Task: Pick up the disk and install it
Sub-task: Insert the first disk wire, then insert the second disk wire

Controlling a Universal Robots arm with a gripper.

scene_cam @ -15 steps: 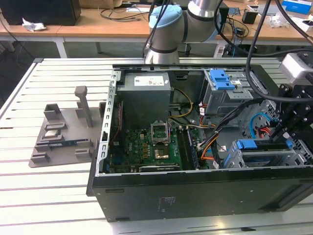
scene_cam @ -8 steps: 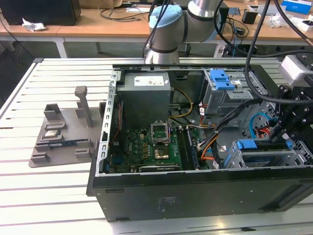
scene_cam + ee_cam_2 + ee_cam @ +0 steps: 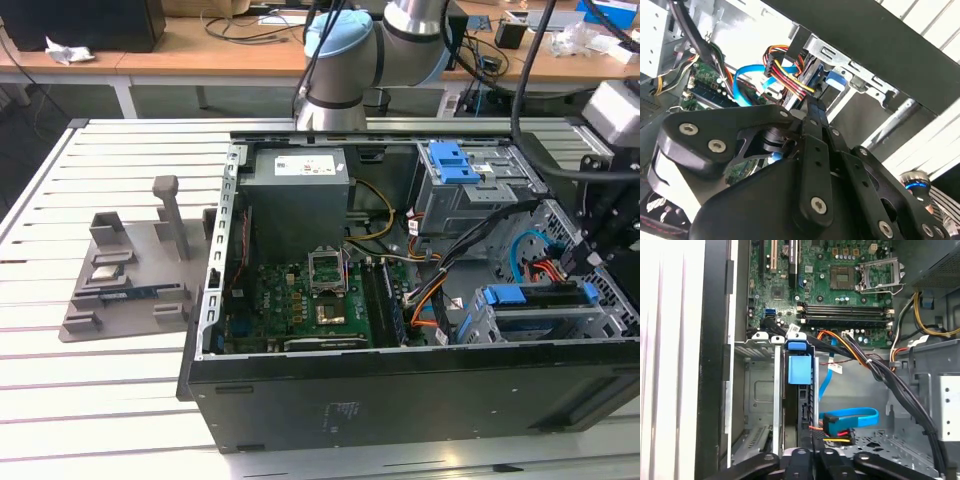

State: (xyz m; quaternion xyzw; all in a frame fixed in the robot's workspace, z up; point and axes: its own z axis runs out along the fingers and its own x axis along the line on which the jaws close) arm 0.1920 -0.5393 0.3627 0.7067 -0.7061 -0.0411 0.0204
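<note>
The disk (image 3: pixel 535 297) stands on edge in the lower drive cage of the open computer case (image 3: pixel 400 390), at the exterior view's right. Its blue carrier frame (image 3: pixel 800 367) and dark edge run down the slot in the first wrist view. In the second wrist view the blue carrier (image 3: pixel 834 80) shows just past the fingertips. My gripper (image 3: pixel 585 262) hangs over the cage's end. Its fingers lie close together, shut, at the disk's near end (image 3: pixel 812 440) (image 3: pixel 812 107). I cannot tell whether they touch it.
Red, yellow and blue cables (image 3: pixel 847 422) lie beside the slot. A second cage with a blue bracket (image 3: pixel 450 160) sits behind. The grey power supply box (image 3: pixel 298 195) and motherboard (image 3: pixel 300 300) fill the case. A grey fixture (image 3: pixel 130 270) stands on the slatted table.
</note>
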